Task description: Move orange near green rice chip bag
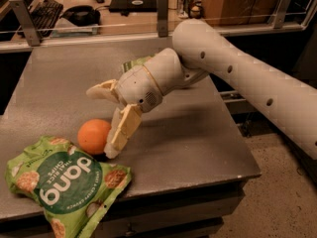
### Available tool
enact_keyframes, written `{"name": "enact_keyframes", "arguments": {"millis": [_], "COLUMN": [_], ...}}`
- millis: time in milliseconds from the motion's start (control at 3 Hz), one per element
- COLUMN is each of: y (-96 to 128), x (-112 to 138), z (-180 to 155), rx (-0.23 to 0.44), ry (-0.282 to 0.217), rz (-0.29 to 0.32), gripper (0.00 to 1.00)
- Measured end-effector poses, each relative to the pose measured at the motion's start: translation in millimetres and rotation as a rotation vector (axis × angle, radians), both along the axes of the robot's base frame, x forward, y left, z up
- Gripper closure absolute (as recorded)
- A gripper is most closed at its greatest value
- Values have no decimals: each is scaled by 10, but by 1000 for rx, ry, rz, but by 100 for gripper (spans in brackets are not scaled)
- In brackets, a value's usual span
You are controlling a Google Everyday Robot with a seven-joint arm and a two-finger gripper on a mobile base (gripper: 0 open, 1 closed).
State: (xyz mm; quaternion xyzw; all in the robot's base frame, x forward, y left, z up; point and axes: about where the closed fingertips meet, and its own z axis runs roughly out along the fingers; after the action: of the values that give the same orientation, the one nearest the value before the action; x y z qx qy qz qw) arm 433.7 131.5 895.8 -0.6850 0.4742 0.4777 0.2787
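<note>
Pincer [101, 122] is spread open low over the table [198, 133], gripping nothing. Orange [93, 136] sits on the table just beside the lower finger, right at the upper edge of the green rice chip bag [64, 185], front left.

Dim warm light, soft shadow beneath the gripper [101, 122] beside the orange [92, 135]

White tubular arm [237, 68], small dark holes; cream gripper [101, 122] above the table [198, 133], 2 flat fingers [123, 130].
</note>
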Motion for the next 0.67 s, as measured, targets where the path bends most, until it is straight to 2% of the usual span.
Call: {"name": "enact_keyframes", "arguments": {"millis": [333,667], "y": [-396,-962], "x": [108,258], "z": [504,1202], "rx": [33,61], "ry": [-109,-273], "rz": [-86,-241], "gripper": [0,0]}}
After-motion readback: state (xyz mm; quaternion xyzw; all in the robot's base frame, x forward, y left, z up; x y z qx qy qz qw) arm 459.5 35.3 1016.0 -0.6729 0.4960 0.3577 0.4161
